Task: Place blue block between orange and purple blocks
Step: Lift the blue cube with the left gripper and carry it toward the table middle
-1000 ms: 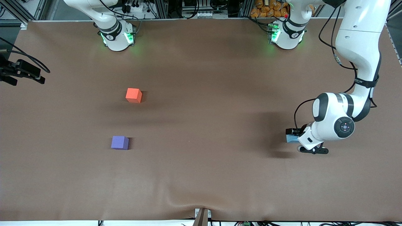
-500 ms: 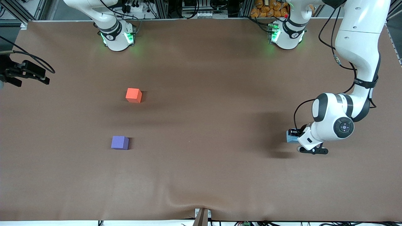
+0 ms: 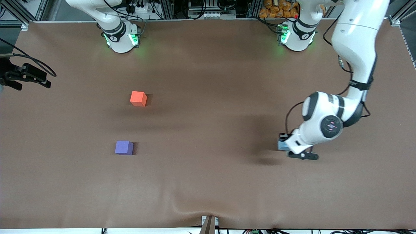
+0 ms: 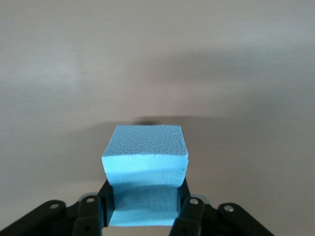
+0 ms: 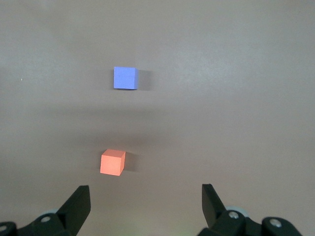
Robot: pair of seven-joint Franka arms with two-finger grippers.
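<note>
My left gripper (image 3: 284, 143) is shut on the blue block (image 3: 281, 145) and holds it just above the table near the left arm's end. In the left wrist view the blue block (image 4: 145, 155) sits squeezed between the fingers of the left gripper (image 4: 142, 204). The orange block (image 3: 138, 98) and the purple block (image 3: 123, 148) lie apart toward the right arm's end, the purple one nearer the front camera. My right gripper (image 5: 145, 196) is open and empty, high over the table, and it looks down on the orange block (image 5: 112, 162) and the purple block (image 5: 124, 77).
The brown table cloth (image 3: 208, 130) has a raised wrinkle at its front edge (image 3: 195, 211). The right arm's black hand (image 3: 27, 77) shows at the table's end. Both arm bases stand along the back edge.
My left gripper has carried the blue block a short way toward the right arm's end of the table. The right hand shifted slightly. The orange and purple blocks have not moved.
</note>
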